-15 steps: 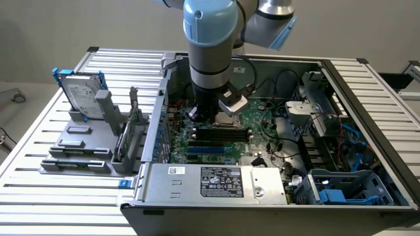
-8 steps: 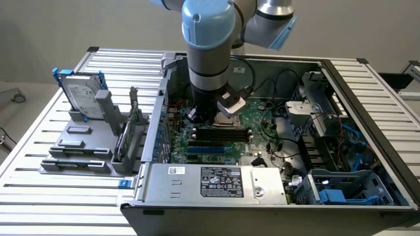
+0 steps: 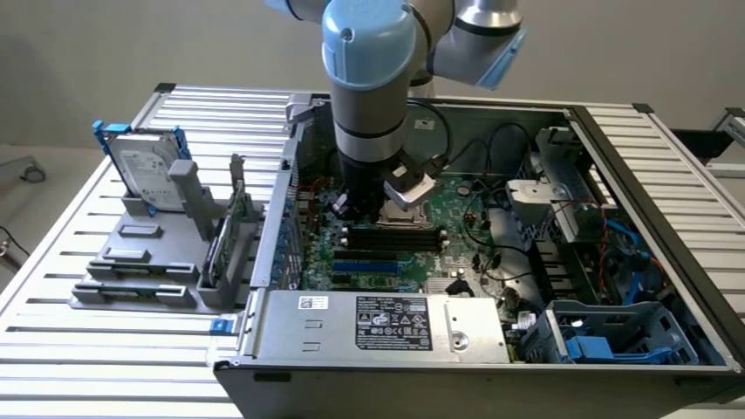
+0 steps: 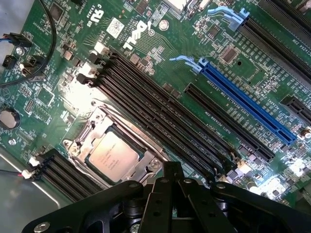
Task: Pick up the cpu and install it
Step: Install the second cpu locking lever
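- The green motherboard [image 4: 160,63] carries the brand "DELL" in white letters beside the black memory slots [image 4: 160,111].
- The cpu [image 4: 112,156] bears printed lines, too small to read.
- The power supply label [image 3: 396,323] shows marks and text, not legible.

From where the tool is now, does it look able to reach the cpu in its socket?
Probably yes: the tool hangs shut just above the cpu, which lies face-up in the socket frame with nothing over it.
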Motion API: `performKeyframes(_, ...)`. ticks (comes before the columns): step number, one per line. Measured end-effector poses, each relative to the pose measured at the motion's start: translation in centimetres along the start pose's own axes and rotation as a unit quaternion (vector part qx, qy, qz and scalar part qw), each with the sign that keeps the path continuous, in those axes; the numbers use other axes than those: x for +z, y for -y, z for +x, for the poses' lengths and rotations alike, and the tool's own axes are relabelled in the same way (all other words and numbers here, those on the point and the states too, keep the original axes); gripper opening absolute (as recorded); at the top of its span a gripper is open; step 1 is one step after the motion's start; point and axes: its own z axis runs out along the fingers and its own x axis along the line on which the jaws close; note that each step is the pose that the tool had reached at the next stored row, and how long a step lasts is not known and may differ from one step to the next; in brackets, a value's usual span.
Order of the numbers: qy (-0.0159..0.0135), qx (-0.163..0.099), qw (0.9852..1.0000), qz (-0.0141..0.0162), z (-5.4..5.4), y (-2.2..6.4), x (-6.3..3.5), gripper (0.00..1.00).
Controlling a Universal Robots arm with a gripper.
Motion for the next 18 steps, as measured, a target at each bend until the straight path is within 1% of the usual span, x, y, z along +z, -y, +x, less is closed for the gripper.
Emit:
performKeyframes(12,-0.0001,0.000,1.0000,0.0001,-0.08,0.08,0.05,0.11)
performKeyframes(18,0.0000,0.000,1.0000,0.0000,0.03,0.16,-0.53,0.11)
